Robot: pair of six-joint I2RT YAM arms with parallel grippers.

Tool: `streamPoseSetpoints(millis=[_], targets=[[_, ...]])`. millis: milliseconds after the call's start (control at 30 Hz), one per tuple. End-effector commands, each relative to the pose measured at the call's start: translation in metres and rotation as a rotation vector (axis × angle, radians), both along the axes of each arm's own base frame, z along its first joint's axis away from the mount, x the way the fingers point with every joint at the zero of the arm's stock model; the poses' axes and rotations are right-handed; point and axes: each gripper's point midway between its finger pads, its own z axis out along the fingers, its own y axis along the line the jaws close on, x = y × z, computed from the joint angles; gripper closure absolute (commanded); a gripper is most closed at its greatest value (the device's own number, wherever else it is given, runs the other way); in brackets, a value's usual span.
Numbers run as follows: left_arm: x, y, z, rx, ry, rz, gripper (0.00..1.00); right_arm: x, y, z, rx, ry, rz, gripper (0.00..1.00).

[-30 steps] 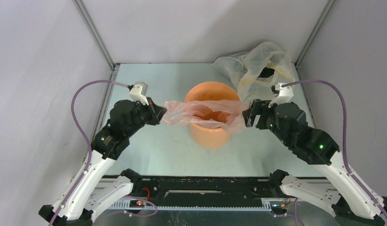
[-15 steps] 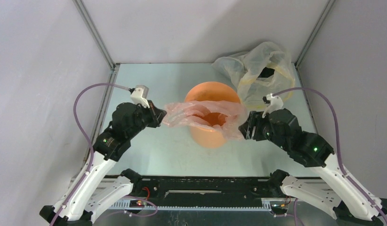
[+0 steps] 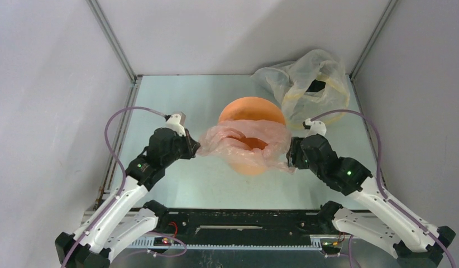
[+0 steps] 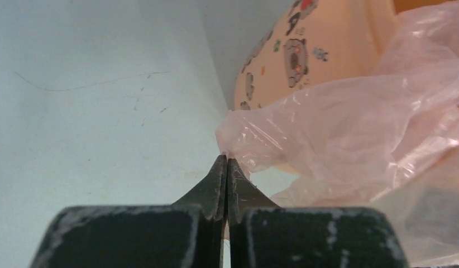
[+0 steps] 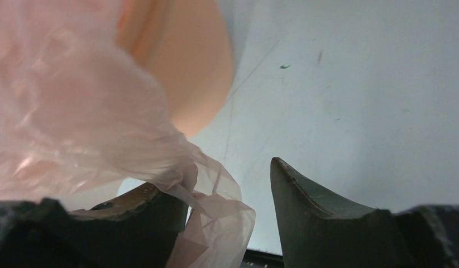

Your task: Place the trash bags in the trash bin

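Loosely the pink bag [image 3: 241, 140] drapes the bin [image 3: 250, 107], yellowish bag [image 3: 303, 82] behind

The thin pale pink plastic bag [image 3: 244, 142] drapes over the round orange plastic bin [image 3: 250, 107] in the middle of the table [image 3: 182, 100], between the left gripper [image 3: 195, 149] and right gripper [image 3: 291, 155]. The clear yellowish plastic bag [image 3: 305, 84] lies behind the bin, to the right.

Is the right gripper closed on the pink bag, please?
No; the right gripper is open, fingers wide apart, the pink bag merely draped over one.
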Motion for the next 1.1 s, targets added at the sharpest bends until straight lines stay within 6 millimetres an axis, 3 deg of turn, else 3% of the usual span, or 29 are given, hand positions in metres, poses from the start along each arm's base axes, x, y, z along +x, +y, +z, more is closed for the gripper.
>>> streamPoseSetpoints(millis=[0,200,400,500,633,767,1067], targets=[[0.022,0.003,0.003,-0.019,-0.069,0.084,1.0,0.033,-0.023,0.005,-0.063,-0.139,-0.159,0.44],[0.036,0.004,-0.005,-0.042,-0.11,0.131,1.0,0.049,-0.028,0.002,-0.025,-0.235,-0.192,0.44],[0.052,-0.003,-0.017,-0.052,-0.138,0.138,1.0,0.065,-0.024,-0.005,0.027,-0.193,-0.132,0.43],[0.063,-0.008,-0.012,-0.035,-0.165,0.122,1.0,0.066,-0.028,-0.004,0.056,-0.171,-0.121,0.4],[0.07,-0.013,0.003,-0.026,-0.191,0.101,1.0,0.059,-0.028,0.012,0.106,-0.209,-0.069,0.35],[0.072,-0.012,0.022,-0.017,-0.23,0.093,0.95,0.044,-0.013,0.036,0.162,-0.256,0.071,0.24],[0.074,-0.01,0.024,0.026,-0.178,0.104,0.76,0.018,0.0,0.08,0.225,-0.321,0.207,0.14]])
